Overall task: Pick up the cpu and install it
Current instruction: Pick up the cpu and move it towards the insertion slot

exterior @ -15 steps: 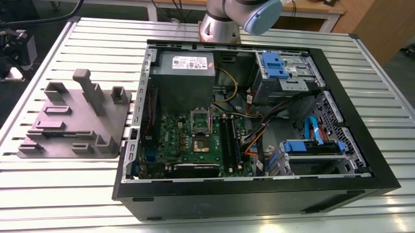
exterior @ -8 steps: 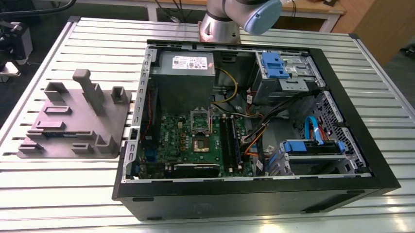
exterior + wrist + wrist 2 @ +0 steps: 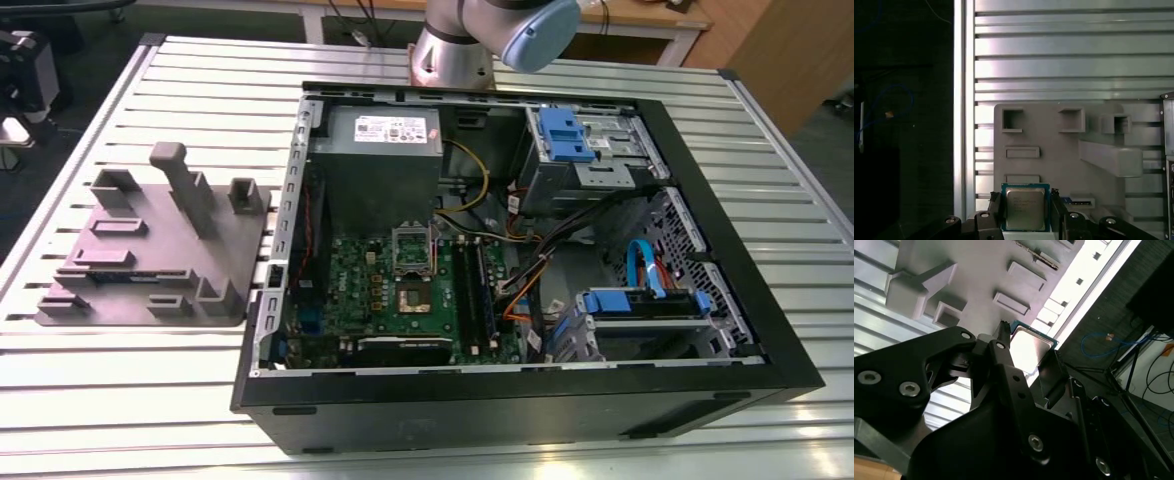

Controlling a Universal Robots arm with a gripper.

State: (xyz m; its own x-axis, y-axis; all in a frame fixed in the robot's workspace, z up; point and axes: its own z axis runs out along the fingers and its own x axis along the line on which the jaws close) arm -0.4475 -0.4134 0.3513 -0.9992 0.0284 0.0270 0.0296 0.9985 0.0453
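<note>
Nearest, the gripper (image 3: 1025, 196) pinched the cpu (image 3: 1025, 208) by two edges above the tray (image 3: 1054, 167); so thin a hold might slip.

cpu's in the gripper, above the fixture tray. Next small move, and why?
Probably carry it sideways toward the open case, grip unchanged. In both wrist views the gripper clamps the cpu by its edges, seemingly clear of the grey fixture tray. The motherboard lies inside the case.

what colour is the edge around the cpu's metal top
Green, framing the silvery-grey top of the cpu; it shows best in the first wrist view.
</note>
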